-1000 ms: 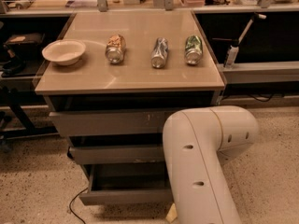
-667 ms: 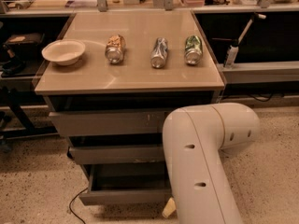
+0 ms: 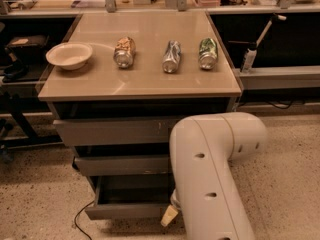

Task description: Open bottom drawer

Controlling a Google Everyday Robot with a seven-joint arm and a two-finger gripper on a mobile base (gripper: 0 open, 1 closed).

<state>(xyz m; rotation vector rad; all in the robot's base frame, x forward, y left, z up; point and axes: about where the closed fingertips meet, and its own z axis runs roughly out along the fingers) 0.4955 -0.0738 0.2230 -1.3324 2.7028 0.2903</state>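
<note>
The bottom drawer (image 3: pixel 125 211) is the lowest and narrowest of three grey drawers under the tan table top. It stands pulled out, and its dark tray inside (image 3: pixel 132 190) shows. My cream arm (image 3: pixel 210 174) comes down in front of the drawers' right side. Only a cream tip of the gripper (image 3: pixel 169 215) shows, at the right end of the bottom drawer's front, and the arm hides the rest. The medium middle drawer (image 3: pixel 122 165) and the wide top drawer (image 3: pixel 110 131) stick out a little.
On the table top (image 3: pixel 140 86) are a white bowl (image 3: pixel 69 56) at the left and three crushed cans (image 3: pixel 171 56) lying in a row. A black cable (image 3: pixel 80 221) lies on the speckled floor at the lower left. Shelving stands at both sides.
The gripper tip has shifted a little left and up along the bottom drawer's front. The drawer's position looks the same.
</note>
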